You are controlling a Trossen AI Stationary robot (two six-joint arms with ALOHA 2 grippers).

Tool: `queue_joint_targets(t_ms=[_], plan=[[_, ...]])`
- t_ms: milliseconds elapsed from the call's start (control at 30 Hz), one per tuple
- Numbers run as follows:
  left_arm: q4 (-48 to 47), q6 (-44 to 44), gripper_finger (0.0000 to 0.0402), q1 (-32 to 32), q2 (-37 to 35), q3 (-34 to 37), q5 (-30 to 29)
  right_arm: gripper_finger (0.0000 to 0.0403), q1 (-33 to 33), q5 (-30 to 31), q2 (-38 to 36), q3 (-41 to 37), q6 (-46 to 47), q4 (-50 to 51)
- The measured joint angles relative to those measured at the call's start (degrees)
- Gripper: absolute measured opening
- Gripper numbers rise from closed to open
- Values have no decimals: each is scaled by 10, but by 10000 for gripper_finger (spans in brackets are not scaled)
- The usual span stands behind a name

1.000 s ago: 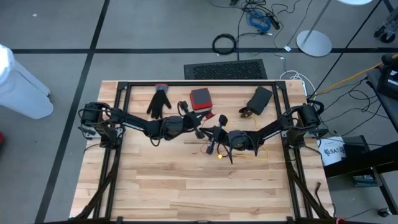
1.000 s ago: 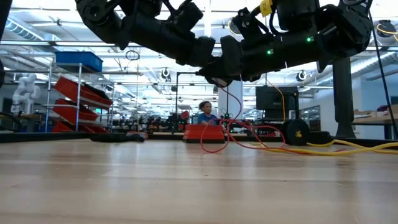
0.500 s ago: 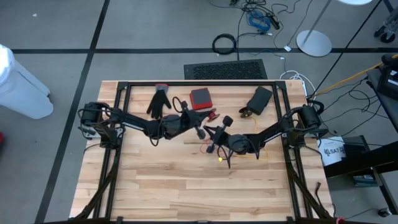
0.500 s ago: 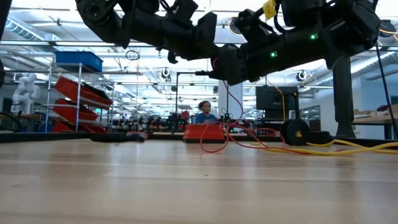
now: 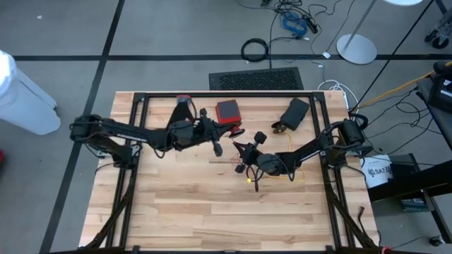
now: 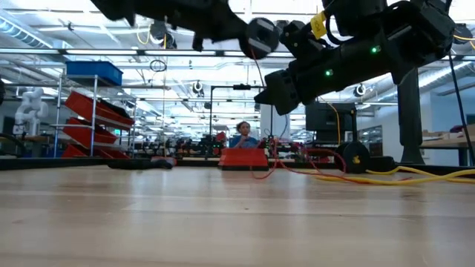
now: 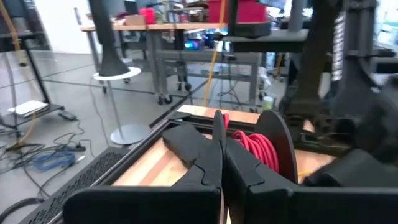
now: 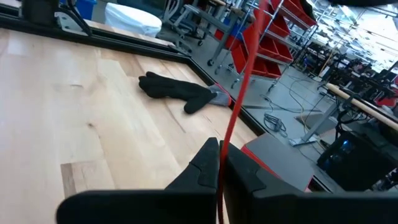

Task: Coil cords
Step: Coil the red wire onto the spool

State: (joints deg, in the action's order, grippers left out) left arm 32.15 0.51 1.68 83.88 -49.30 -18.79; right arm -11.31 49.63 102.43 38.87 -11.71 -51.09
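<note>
On the left, the left gripper [image 5: 214,147] reaches from the table's left edge toward the middle, raised above the wooden table [image 5: 176,212]. Its fingers [image 7: 208,165] are pressed together on the rim of a spool of red cord [image 7: 219,119]; behind them a bundle of red cord loops [image 7: 258,146] lies beside a dark round disc. Just beyond this gripper, near the far edge, sits a red box [image 5: 227,111]. A black glove [image 8: 183,93] lies flat on the wood toward the far left side.

Near the table's middle, the right gripper [image 5: 240,166] hangs above the surface, well clear of it in the low view. Its fingers [image 8: 208,163] are closed on the same red cord [image 8: 245,81], which runs taut and upward from between them. A yellow cord [image 5: 286,175] lies on the wood under the right arm, and further right it trails along the table [image 6: 415,176].
</note>
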Motion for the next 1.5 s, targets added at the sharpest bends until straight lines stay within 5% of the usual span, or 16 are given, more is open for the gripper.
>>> queue_joint_targets(t_ms=[333, 633, 800, 1167, 1367, 1500], plan=[[-171, 33, 0, 2, -105, 0, 31, 0, -1, -2, 0, 0, -3, 6], [-243, 62, 0, 2, -103, 0, 210, 0, -1, -20, 0, 0, -2, 14], [-274, 77, 0, 2, -98, 0, 251, 0, -1, -20, 0, 0, 3, 18], [-397, 154, 0, 3, -84, 0, 91, 0, -1, -20, 0, 0, 17, 17], [-374, 174, 0, 0, -20, 0, 48, 0, -1, -52, 0, 0, 27, -1], [-314, 193, 0, -8, 34, 0, -38, 0, -1, -65, 0, 0, 27, -10]])
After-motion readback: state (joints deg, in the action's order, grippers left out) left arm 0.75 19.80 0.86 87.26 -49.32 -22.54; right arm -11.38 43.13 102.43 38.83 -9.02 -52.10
